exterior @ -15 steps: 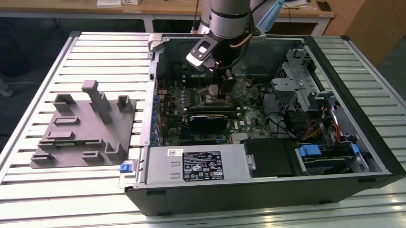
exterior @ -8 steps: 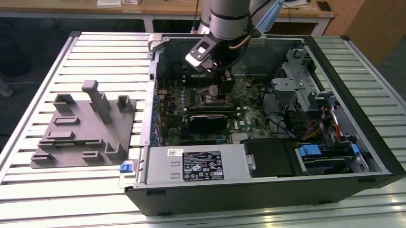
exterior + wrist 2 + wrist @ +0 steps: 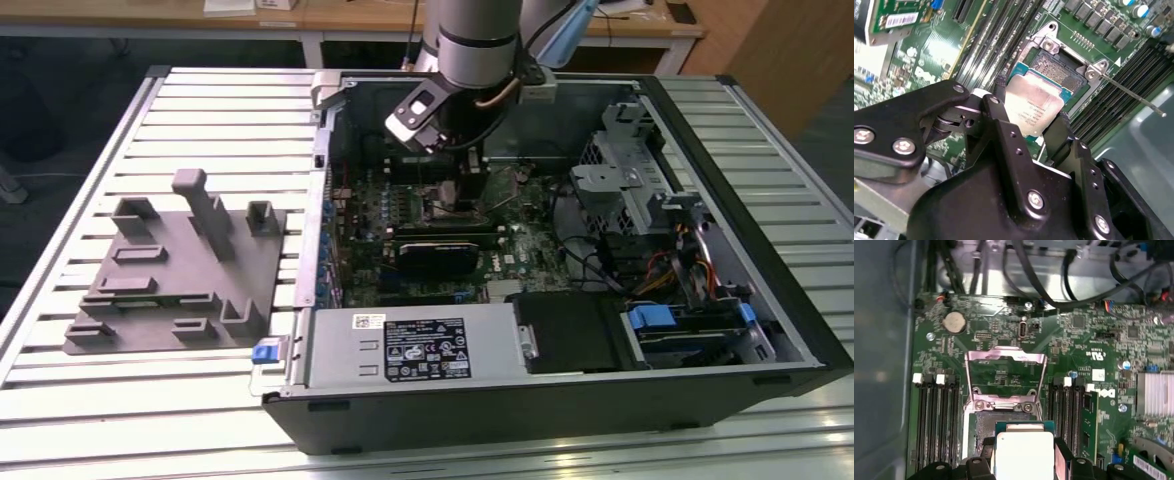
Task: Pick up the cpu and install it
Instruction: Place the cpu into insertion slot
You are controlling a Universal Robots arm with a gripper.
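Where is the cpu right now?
In both wrist views the cpu is held by the gripper over the open socket on the motherboard, between the two banks of memory slots.

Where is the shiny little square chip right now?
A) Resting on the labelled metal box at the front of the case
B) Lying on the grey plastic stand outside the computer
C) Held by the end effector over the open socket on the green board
C: in the second wrist view the end effector grips the cpu by its edges, right over the open socket.
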